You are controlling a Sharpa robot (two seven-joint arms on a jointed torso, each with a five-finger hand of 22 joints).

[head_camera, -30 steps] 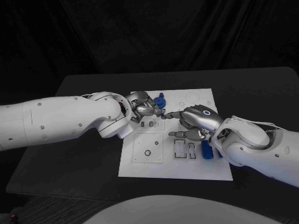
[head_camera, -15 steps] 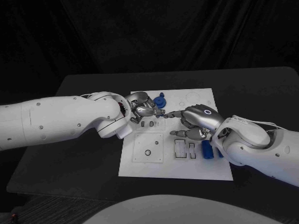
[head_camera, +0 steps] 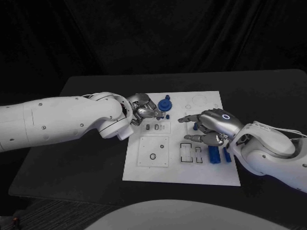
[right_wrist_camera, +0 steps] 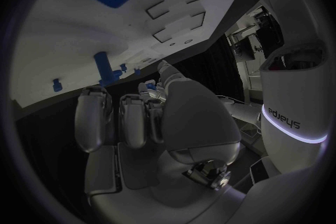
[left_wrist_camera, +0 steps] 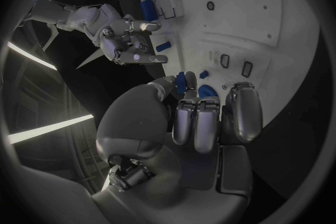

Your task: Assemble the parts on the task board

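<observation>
The white task board (head_camera: 195,168) lies mid-table. My left hand (head_camera: 147,110) is over its far left corner with its fingers curled. In the left wrist view a blue part (left_wrist_camera: 185,80) sits pinched between its thumb and fingers (left_wrist_camera: 198,123). An upright blue peg part (head_camera: 166,102) stands just beyond that hand. My right hand (head_camera: 210,125) hovers over the board's right middle, fingers loosely apart with nothing in them, and it also appears in the left wrist view (left_wrist_camera: 126,39). A small blue piece (left_wrist_camera: 162,46) lies on the board beside it.
Two long blue parts (head_camera: 212,154) (head_camera: 227,155) lie near the board's right edge by rectangular slots (head_camera: 186,153). A square plate with a ring (head_camera: 153,152) sits at the board's left. Black table (head_camera: 77,158) surrounds the board, and both forearms cross it.
My right hand has drawn back to the right, away from the left hand's fingertips that it touched before. The left hand has stayed almost in place.
</observation>
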